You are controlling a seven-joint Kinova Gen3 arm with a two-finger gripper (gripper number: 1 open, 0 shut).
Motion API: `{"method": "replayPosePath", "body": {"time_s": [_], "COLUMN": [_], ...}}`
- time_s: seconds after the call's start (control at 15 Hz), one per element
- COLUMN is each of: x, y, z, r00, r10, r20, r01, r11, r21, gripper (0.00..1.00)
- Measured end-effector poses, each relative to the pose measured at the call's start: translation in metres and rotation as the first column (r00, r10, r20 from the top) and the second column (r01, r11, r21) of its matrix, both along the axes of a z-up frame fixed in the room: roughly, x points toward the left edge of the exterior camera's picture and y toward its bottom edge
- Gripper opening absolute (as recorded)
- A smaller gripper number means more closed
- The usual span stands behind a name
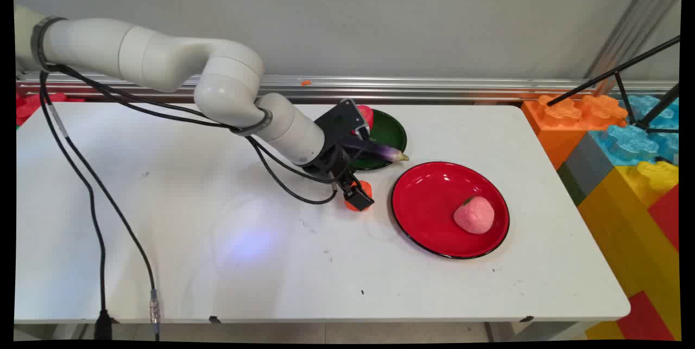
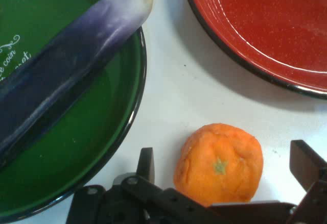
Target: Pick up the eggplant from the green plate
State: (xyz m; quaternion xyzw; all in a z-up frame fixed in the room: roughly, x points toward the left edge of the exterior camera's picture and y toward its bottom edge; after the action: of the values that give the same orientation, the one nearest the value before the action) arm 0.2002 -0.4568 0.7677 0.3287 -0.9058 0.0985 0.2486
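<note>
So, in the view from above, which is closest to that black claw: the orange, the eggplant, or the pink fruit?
From the gripper:
1. Orange: between its open fingers, on the table.
2. Eggplant: just behind, lying across the green plate.
3. Pink fruit: farthest, to the right on the red plate.

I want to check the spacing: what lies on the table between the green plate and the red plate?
Only bare white table lies between the green plate and the red plate; the hand view shows it. The orange sits nearer, between the open gripper's fingers.
</note>
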Motion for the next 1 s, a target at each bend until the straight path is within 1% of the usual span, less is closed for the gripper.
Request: {"method": "replayPosePath", "body": {"time_s": [0.33,0.6,0.73,1.0], "x": [0.000,-0.001,-0.002,0.000], "y": [0.001,-0.003,-0.007,-0.022], "z": [0.003,0.011,0.019,0.044], "r00": [1.000,1.000,1.000,0.999], "r10": [-0.003,-0.005,-0.011,-0.040], "r20": [-0.001,-0.008,-0.011,-0.010], "r01": [0.003,0.005,0.011,0.040], "r11": [1.000,1.000,1.000,0.999], "r21": [0.000,-0.002,-0.001,-0.003], "gripper": [1.00,1.00,1.00,1.00]}}
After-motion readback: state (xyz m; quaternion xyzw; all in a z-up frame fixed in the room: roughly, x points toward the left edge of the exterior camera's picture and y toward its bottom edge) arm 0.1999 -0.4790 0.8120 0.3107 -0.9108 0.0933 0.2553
